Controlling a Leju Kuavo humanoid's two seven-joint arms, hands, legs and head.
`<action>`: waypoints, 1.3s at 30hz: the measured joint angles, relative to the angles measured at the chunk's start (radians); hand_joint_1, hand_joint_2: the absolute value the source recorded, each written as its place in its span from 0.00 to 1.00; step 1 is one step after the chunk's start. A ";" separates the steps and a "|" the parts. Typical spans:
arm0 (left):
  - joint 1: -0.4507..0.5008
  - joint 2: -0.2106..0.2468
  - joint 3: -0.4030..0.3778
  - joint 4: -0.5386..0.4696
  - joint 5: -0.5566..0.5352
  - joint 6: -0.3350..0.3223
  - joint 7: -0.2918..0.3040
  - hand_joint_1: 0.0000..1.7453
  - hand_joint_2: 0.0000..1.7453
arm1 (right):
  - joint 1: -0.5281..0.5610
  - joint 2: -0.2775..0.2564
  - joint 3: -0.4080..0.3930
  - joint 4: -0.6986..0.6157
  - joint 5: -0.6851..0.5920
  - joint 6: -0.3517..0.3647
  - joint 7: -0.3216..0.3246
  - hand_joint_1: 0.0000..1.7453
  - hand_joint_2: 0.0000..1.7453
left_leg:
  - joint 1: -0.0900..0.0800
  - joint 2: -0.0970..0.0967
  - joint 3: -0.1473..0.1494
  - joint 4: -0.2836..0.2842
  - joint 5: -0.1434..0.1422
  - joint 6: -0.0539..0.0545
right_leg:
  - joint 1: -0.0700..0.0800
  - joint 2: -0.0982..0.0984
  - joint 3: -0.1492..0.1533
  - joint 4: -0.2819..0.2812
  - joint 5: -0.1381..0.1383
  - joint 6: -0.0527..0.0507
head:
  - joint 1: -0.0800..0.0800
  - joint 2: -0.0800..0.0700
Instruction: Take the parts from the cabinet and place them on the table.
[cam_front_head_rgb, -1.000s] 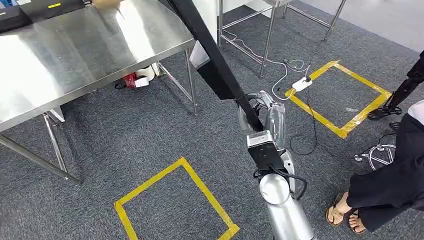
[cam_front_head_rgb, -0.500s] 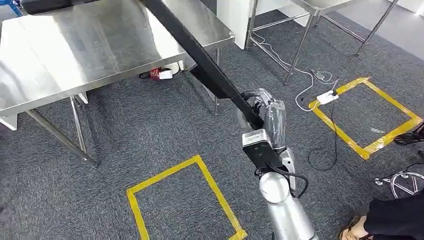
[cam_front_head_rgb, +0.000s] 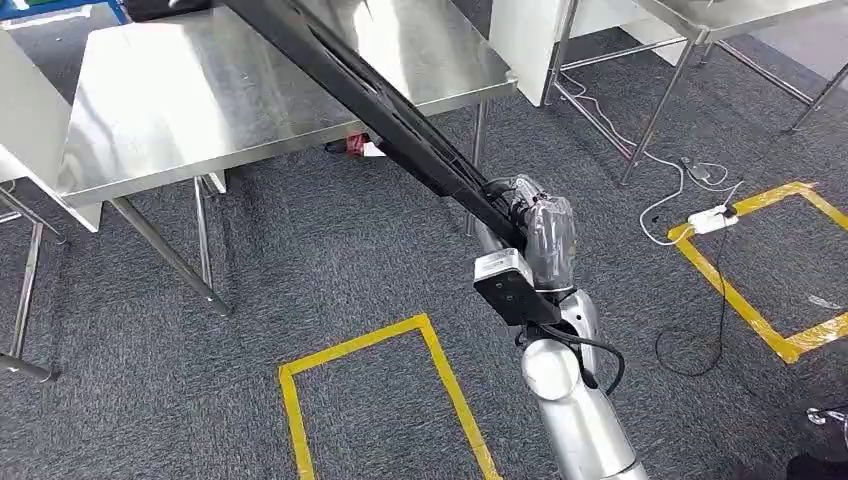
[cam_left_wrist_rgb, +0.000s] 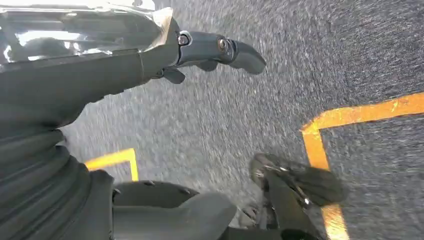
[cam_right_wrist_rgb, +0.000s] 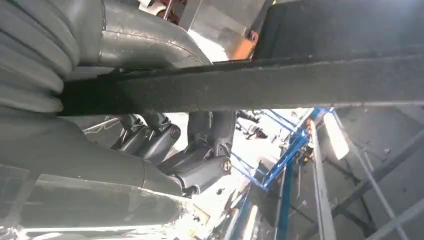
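1. Here, in the head view, the right robot hand (cam_front_head_rgb: 530, 225) grips one end of a long black part (cam_front_head_rgb: 380, 100). Its long axis runs diagonally from the hand up and away to the left, its far end reaching above the steel table (cam_front_head_rgb: 230, 90).
2. Against the earlier head pictures the whole scene has slid: the camera has turned, so the table now lies more centrally and the yellow floor square (cam_front_head_rgb: 385, 400) sits further right. The part stays in the same grip. The person seen at the right edge earlier is out of the picture.
3. The part is a slim, matt black bar with ridged edges along its length.
4. In the left wrist view the left robot hand (cam_left_wrist_rgb: 150, 55) hangs over grey carpet (cam_left_wrist_rgb: 300, 60), holding nothing, fingers (cam_left_wrist_rgb: 235, 50) loosely apart.
5. In the right wrist view the dark bar (cam_right_wrist_rgb: 250, 85) crosses the picture, with the right hand's fingers (cam_right_wrist_rgb: 200, 150) wrapped around it.
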 joint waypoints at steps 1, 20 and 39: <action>-0.001 0.000 0.005 0.000 0.002 0.000 -0.004 0.00 1.00 | 0.000 -0.002 0.000 0.000 0.003 0.000 0.005 1.00 1.00 | 0.003 0.006 -0.040 0.076 -0.032 -0.003 | 0.002 -0.011 0.000 0.000 -0.002 -0.003 | 0.000 0.000; -0.011 -0.017 0.120 -0.009 0.103 -0.101 -0.100 0.00 1.00 | -0.010 -0.027 0.002 0.003 0.010 0.000 0.011 1.00 1.00 | -0.005 -0.019 0.095 -0.185 0.104 0.053 | 0.012 -0.001 -0.106 0.207 -0.079 0.045 | 0.013 0.000; -0.023 -0.015 0.133 -0.014 0.058 -0.203 -0.238 0.00 1.00 | -0.057 -0.039 -0.005 -0.005 0.064 0.000 0.039 1.00 1.00 | -0.006 -0.022 0.096 -0.178 0.092 0.029 | 0.019 0.010 -0.013 -0.006 0.015 0.017 | 0.013 0.000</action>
